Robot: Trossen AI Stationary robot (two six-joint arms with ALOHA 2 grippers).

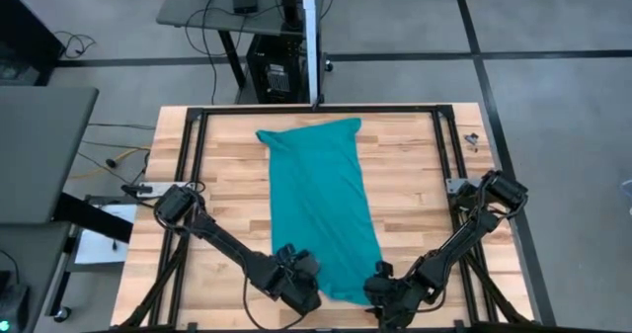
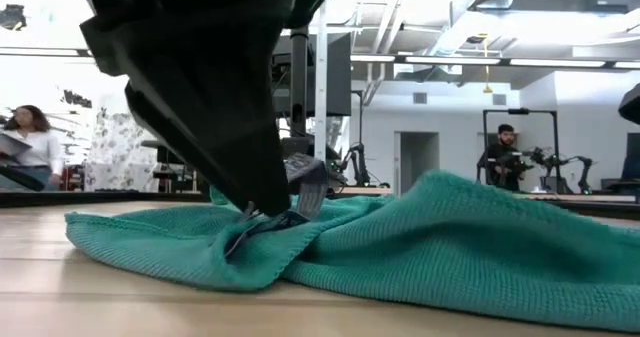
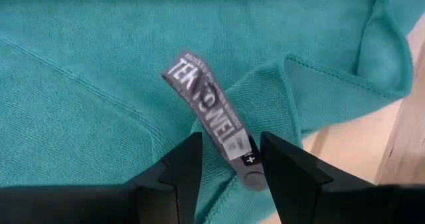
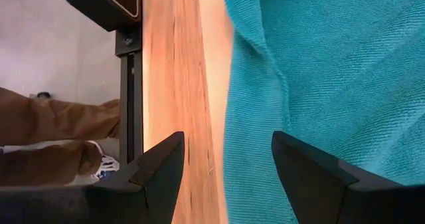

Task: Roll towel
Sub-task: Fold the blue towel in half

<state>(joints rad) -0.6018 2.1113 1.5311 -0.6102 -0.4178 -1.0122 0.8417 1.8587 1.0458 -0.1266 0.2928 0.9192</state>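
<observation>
Wooden planks, pale and butcher-block striped, make up the table (image 1: 415, 175), framed by dark rails, with office floor and desks around it and a few people far off in the room behind. Lying down the middle from twelve to six o'clock is the towel (image 1: 321, 209), a long teal knit rectangle, flat but rumpled at its near end. It looks soft, light and floppy, likely to bunch or slide instead of rolling tightly, so both near corners seem the best places to take hold. At about seven o'clock the left gripper (image 3: 229, 161) sits at the near left corner, fingers narrowly apart around the grey printed tag (image 3: 206, 108) and a fold of hem. At five o'clock the right gripper (image 4: 229, 161) hovers with fingers spread wide over the towel's right edge, holding nothing.
</observation>
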